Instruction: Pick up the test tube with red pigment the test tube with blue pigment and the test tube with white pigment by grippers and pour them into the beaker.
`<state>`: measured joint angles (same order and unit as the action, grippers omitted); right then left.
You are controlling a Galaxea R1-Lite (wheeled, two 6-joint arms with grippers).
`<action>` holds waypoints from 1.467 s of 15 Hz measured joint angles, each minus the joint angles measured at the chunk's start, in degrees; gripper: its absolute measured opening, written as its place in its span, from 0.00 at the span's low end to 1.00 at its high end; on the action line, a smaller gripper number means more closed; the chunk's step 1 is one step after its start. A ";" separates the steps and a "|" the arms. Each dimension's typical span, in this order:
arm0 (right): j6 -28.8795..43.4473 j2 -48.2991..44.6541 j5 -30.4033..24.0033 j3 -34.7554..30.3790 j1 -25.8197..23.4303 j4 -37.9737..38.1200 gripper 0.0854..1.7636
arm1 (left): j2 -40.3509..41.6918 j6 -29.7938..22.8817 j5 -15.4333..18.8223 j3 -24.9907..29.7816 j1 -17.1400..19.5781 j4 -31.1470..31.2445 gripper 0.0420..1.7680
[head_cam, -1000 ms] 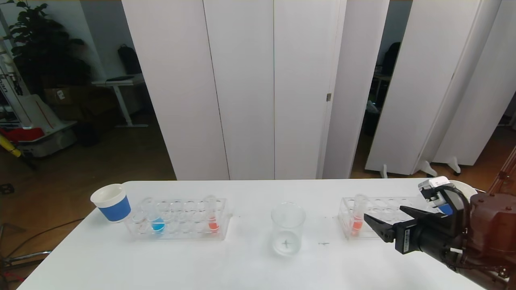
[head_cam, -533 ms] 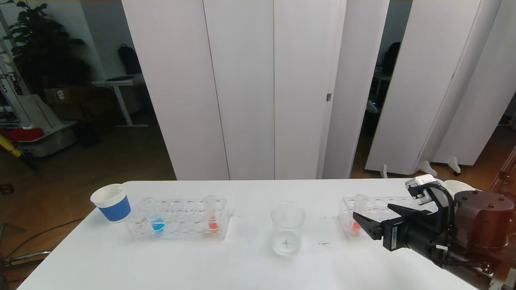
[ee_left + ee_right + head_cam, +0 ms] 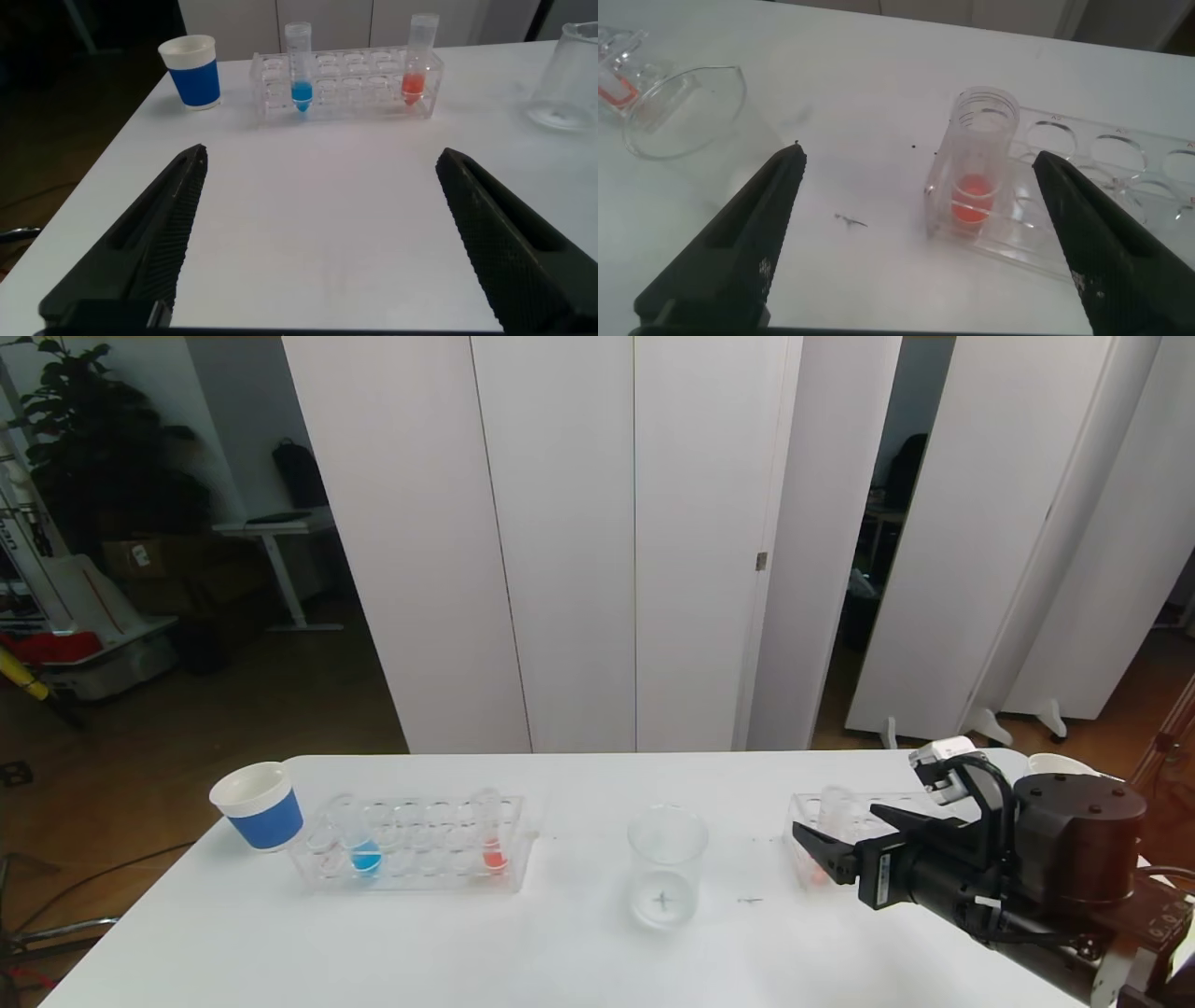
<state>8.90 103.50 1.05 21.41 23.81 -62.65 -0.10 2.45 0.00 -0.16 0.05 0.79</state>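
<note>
On the white counter (image 3: pixel 579 952) a clear beaker (image 3: pixel 666 864) stands upright near the middle, and nothing can be made out inside it. To the robot's left a clear rack (image 3: pixel 415 854) holds the test tube with blue pigment (image 3: pixel 362 845) toward its left end and a tube with orange-red pigment (image 3: pixel 491 840) toward its right end, both upright, the colour sitting at their rounded bottoms; the other holes that can be seen hold no tube. A white cup with a blue band (image 3: pixel 260 805) stands just beside the rack's left end. To the robot's right a second clear rack (image 3: pixel 808 821) carries another upright orange-red tube (image 3: pixel 971 168) in its end hole nearest the beaker, a small amount of orange-red at the bottom. A second cup's rim (image 3: pixel 1060 763) shows behind the right arm. The test tube with white pigment cannot be picked out in any view. The right hand (image 3: pixel 845 835) reaches in level from the right edge, its dark fingers spread wide and pointing toward the beaker, the tips at the rack's near end; in the right wrist view the orange-red tube stands between the two spread fingers, not touched by either. The left hand (image 3: pixel 322 233), seen only in its own wrist view, hovers over bare counter with fingers spread wide, holding nothing, the left rack and its blue tube well ahead of it.
</note>
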 joint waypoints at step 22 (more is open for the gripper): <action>2.43 9.02 7.07 5.72 0.11 -4.74 0.99 | 0.00 -0.02 0.00 0.02 0.00 -0.02 0.99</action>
<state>11.33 112.52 8.12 27.12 23.92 -67.39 -0.10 2.43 0.00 -0.13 0.05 0.77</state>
